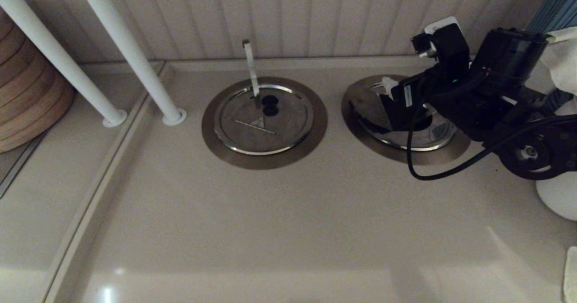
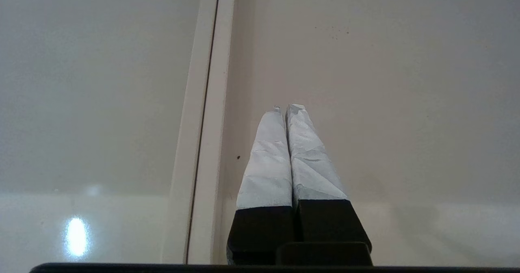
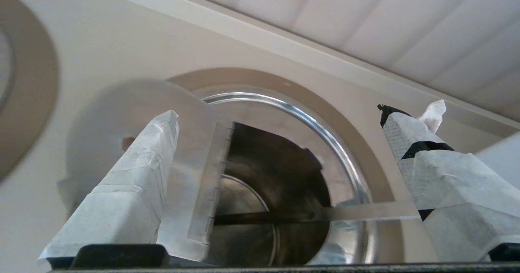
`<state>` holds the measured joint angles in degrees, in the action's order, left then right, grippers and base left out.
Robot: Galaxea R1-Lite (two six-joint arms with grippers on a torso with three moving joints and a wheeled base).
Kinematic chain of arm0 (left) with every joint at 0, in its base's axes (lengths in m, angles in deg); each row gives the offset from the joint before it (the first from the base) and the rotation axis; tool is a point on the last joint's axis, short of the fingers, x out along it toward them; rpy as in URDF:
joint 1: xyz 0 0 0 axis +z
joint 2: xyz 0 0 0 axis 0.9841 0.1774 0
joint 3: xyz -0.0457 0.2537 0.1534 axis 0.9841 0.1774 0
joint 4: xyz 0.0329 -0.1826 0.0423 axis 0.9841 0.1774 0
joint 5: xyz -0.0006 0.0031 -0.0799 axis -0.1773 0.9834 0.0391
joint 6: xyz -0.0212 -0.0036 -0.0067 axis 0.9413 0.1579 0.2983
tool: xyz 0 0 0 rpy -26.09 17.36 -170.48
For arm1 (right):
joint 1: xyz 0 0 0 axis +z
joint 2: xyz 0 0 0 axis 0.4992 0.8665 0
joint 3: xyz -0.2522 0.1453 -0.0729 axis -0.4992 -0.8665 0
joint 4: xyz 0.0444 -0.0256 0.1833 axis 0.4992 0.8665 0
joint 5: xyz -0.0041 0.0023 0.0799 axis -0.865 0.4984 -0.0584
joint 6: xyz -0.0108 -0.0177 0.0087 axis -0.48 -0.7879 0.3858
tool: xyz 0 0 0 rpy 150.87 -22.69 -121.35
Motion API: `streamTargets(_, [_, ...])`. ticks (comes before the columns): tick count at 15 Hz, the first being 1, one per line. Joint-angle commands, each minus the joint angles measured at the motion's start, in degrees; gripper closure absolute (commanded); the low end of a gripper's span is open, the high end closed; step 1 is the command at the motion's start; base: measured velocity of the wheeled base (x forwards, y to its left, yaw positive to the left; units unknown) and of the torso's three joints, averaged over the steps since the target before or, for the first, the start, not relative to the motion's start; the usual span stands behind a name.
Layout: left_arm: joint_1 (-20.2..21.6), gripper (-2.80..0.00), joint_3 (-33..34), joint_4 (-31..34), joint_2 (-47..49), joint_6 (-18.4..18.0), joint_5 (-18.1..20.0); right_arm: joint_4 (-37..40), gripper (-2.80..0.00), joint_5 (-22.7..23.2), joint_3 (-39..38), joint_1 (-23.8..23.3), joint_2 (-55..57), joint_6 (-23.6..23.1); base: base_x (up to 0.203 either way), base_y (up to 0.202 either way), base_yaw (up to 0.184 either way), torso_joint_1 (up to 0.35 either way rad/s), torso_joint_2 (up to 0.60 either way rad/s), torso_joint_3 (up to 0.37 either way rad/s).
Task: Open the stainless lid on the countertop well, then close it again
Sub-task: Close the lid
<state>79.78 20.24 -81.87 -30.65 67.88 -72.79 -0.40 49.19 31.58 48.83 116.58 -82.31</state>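
Note:
The stainless lid (image 3: 195, 143) stands raised off the countertop well (image 3: 276, 175), at the edge of the well nearest the twin well; in the head view the stainless lid (image 1: 363, 109) shows as a shiny tilted face there. The well's dark steel inside is exposed, ringed by its dull collar (image 1: 444, 152). A flat metal strip (image 3: 365, 213) crosses the opening. My right gripper (image 3: 280, 114) hovers over the well, open, fingers wide apart, one finger (image 3: 122, 191) right beside the lid's face. The right gripper (image 1: 405, 68) hides much of the well. My left gripper (image 2: 286, 108) is shut and empty over bare counter.
A twin steel lid (image 1: 263, 120) with a black knob lies closed on the neighbouring collar, with a near-vertical strip (image 1: 251, 68). Two white poles (image 1: 130, 55) stand at the left, a wooden stack (image 1: 27, 95) beyond them. A white object (image 1: 556, 195) sits at the right edge.

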Motion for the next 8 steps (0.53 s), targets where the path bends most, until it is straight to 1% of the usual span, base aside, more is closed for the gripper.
streamTargets(1, [0.00,0.00,0.00,-0.02,-0.02,0.05,-0.02,0.20,-2.80,-0.03,0.46,-0.86,-0.66,-0.16,0.000,0.000,0.000,0.000,0.00,0.000])
streamTargets(4, [0.00,0.00,0.00,-0.02,-0.02,0.05,-0.02,0.20,-2.80,0.22,0.07,-0.48,-0.92,-0.12,0.000,0.000,0.000,0.000,0.00,0.000])
streamTargets(6, [0.00,0.00,0.00,-0.02,-0.02,0.05,-0.02,0.25,-2.80,1.63,-2.17,2.16,-1.37,0.31,0.000,0.000,0.000,0.000,0.00,0.000])
streamTargets(8, [0.00,0.00,0.00,-0.02,-0.02,0.05,-0.02,0.29,-2.80,2.11,-4.22,5.01,-1.15,0.37,0.000,0.000,0.000,0.000,0.00,0.000])
